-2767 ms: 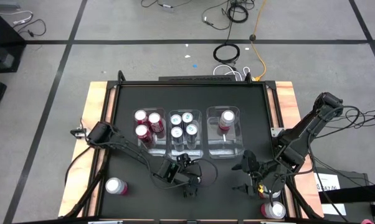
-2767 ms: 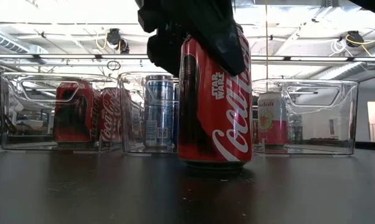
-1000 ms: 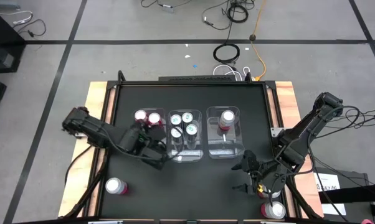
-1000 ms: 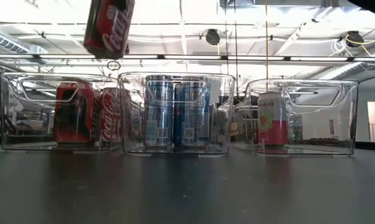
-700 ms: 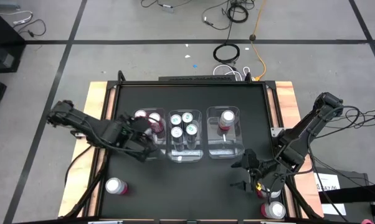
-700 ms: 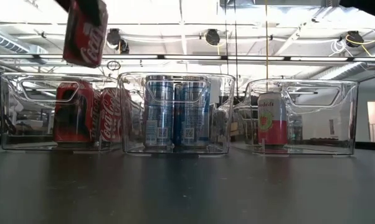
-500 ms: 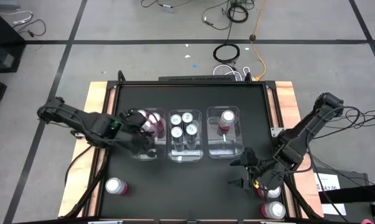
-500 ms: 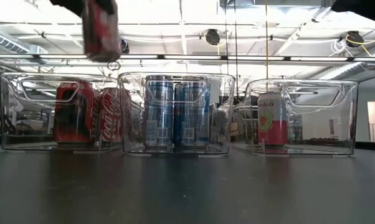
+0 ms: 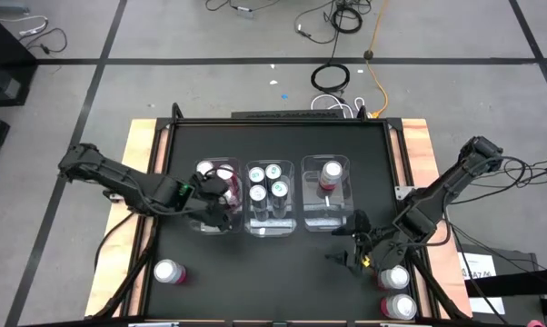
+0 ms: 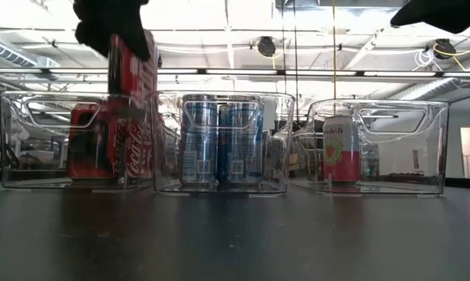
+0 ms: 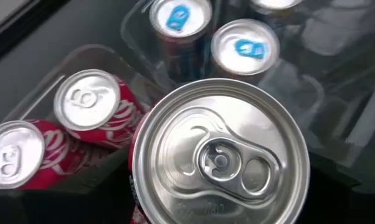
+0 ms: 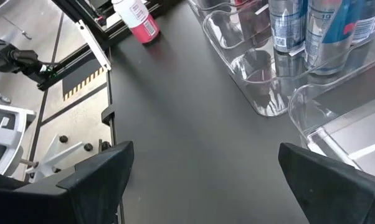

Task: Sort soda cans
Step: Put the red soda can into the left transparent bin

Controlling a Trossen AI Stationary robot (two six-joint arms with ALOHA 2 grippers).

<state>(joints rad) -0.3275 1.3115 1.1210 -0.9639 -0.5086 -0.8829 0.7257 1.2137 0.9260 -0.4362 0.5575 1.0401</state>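
Observation:
My left gripper hangs over the clear left bin, shut on a red soda can. Three red cans stand on that bin's floor. The middle bin holds several blue cans, and the right bin holds one pink can. A pink can stands on the table at the near left. Two more cans stand at the near right edge. My right gripper hovers open near them, with nothing between its fingers. My left gripper pinches the red can's upper side wall between its two fingers, one on each side of the silver top. The fingers come from above, slanting down. The can hangs upright and clear, its lower part below the left bin's rim.
The three clear bins stand side by side across the table's middle. Bare black table lies between the bins and the near edge. Wooden side rails border the table, and cables lie on the floor beyond the far edge.
My left gripper has carried the red can toward the far edge and down over the left bin. The can, tilted before, now stands upright and lower, dipping into the bin. My right gripper has drifted a little toward the table's left, still open.

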